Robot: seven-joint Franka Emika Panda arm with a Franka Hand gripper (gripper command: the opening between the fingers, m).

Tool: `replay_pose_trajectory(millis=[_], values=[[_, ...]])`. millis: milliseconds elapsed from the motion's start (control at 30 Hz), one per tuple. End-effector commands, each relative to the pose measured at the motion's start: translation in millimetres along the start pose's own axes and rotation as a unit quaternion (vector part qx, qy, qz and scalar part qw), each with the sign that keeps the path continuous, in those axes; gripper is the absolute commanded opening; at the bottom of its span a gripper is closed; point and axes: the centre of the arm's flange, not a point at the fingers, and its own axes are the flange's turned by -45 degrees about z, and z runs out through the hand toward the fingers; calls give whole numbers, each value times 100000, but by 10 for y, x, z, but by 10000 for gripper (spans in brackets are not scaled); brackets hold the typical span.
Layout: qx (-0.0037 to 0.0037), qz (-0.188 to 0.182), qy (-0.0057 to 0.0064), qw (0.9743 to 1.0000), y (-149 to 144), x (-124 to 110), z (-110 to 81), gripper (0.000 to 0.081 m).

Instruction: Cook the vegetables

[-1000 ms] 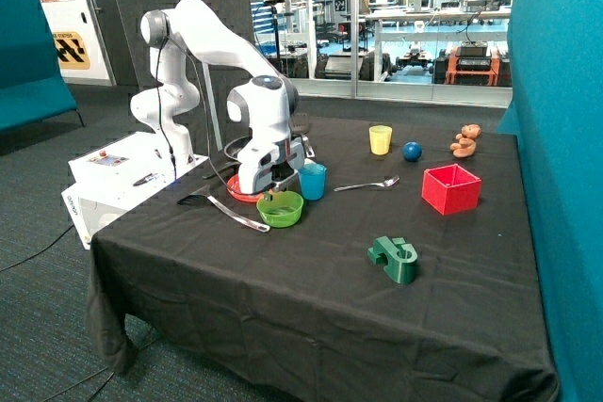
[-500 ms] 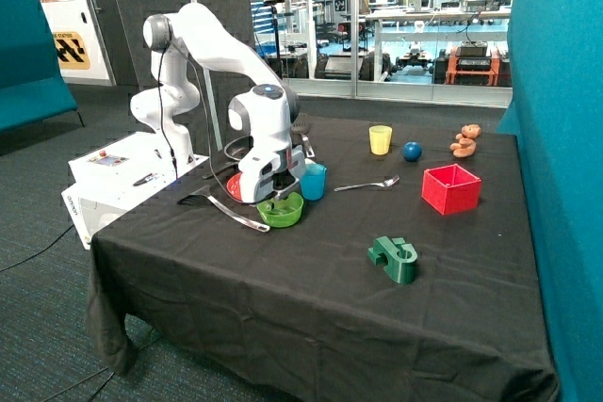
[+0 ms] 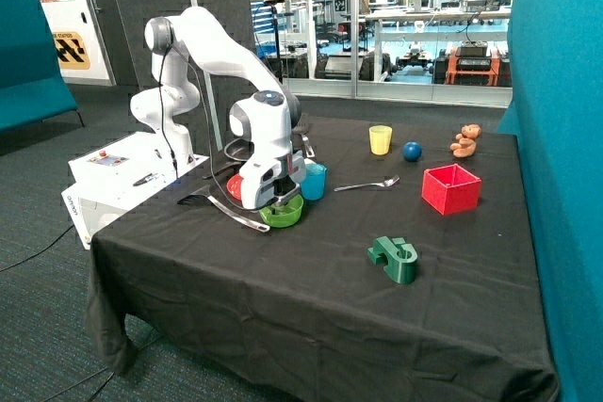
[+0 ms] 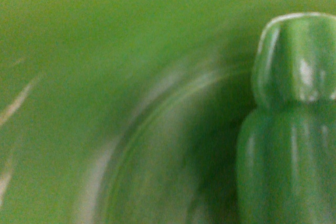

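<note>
My gripper (image 3: 274, 202) is lowered into the lime green bowl (image 3: 290, 217) near the table's front left, beside the blue cup (image 3: 314, 180). In the wrist view the bowl's inner wall (image 4: 79, 77) fills the picture. My gripper's shiny finger, reflecting the green bowl, shows very close to the camera. The pale whitish vegetable is not in view. The outside view does not show the bowl's contents, because the gripper body hides them.
A red plate (image 3: 233, 185) and a dark pan lie behind the gripper. A spatula (image 3: 231, 212) lies next to the bowl. Also on the black cloth are a fork (image 3: 367, 184), yellow cup (image 3: 380, 139), blue ball (image 3: 412, 151), red box (image 3: 450, 188) and dark green block (image 3: 393, 259).
The gripper has come down and slightly forward, from above the bowl's rim into the bowl. Nothing else on the table has moved.
</note>
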Motion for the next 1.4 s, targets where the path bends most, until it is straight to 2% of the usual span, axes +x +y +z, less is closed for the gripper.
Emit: replay_pose_trajectory(millis=[0, 667, 900, 1133, 1267, 1367], values=[[35, -519, 133, 99999, 17, 12, 94, 375], [34, -1285, 133, 99992, 48, -57, 181, 352], [33, -1820, 133, 99983, 9, -80, 211, 303], [33, -2164, 134, 99976, -36, -86, 211, 295], [33, -2469, 134, 99969, -78, -90, 202, 167], [32, -2526, 134, 99968, -94, -98, 196, 31]])
